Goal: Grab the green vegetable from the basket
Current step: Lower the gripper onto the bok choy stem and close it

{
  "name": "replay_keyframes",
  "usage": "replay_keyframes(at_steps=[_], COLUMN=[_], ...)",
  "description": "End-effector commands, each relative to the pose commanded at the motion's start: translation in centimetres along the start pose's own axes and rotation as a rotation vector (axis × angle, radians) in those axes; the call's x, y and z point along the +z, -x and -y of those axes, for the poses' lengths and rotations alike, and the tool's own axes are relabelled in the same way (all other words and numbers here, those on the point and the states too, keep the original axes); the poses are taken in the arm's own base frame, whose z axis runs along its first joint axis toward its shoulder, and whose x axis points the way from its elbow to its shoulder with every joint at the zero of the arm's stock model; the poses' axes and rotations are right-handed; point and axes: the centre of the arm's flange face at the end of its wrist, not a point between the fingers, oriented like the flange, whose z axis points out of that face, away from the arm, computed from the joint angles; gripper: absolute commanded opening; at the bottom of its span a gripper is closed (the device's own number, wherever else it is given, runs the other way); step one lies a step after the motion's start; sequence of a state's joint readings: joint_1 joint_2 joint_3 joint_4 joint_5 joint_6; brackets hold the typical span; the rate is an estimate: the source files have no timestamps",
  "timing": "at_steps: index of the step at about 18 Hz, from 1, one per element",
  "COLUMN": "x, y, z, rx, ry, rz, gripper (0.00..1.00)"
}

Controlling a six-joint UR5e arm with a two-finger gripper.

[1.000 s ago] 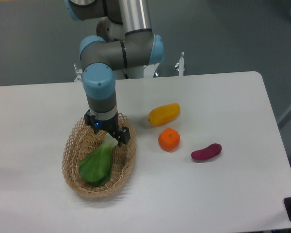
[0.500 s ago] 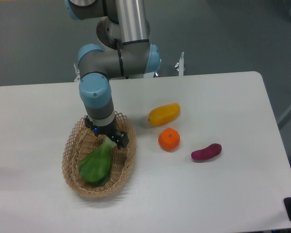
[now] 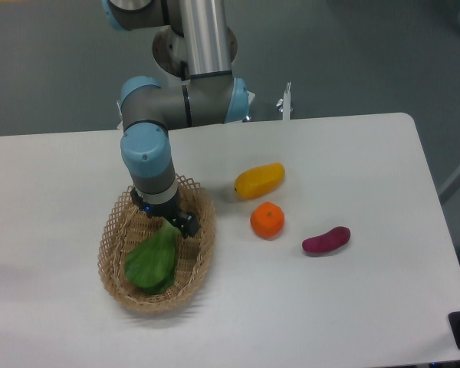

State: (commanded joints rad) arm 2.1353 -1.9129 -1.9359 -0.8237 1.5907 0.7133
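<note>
The green vegetable [image 3: 153, 262] lies in the tan wicker basket [image 3: 116, 274] at the left of the table, leaves toward the front, stem end toward the back. My gripper [image 3: 166, 223] is down inside the basket, right over the stem end, which it hides. Its fingers straddle or touch the stem; whether they are closed on it does not show. The vegetable rests on the basket floor.
A yellow oblong fruit [image 3: 259, 180], an orange [image 3: 267, 220] and a small purple vegetable [image 3: 326, 240] lie on the white table to the right of the basket. The arm's elbow [image 3: 180, 103] hangs above the basket's back edge.
The gripper has lowered further into the basket and shifted slightly left, now covering the pale stem that showed before. The vegetable has not moved.
</note>
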Motion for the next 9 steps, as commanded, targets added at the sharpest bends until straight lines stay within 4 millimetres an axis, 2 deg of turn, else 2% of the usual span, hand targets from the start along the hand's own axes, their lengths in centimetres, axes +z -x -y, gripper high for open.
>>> replay_keyframes(at_steps=[2,9], x=[-0.1,-1.7], y=[0.0,0.9], z=[0.0,0.8], rx=[0.001,-0.001], ry=[-0.002,-0.03], rz=[0.002,0.024], gripper=[0.25,0.25])
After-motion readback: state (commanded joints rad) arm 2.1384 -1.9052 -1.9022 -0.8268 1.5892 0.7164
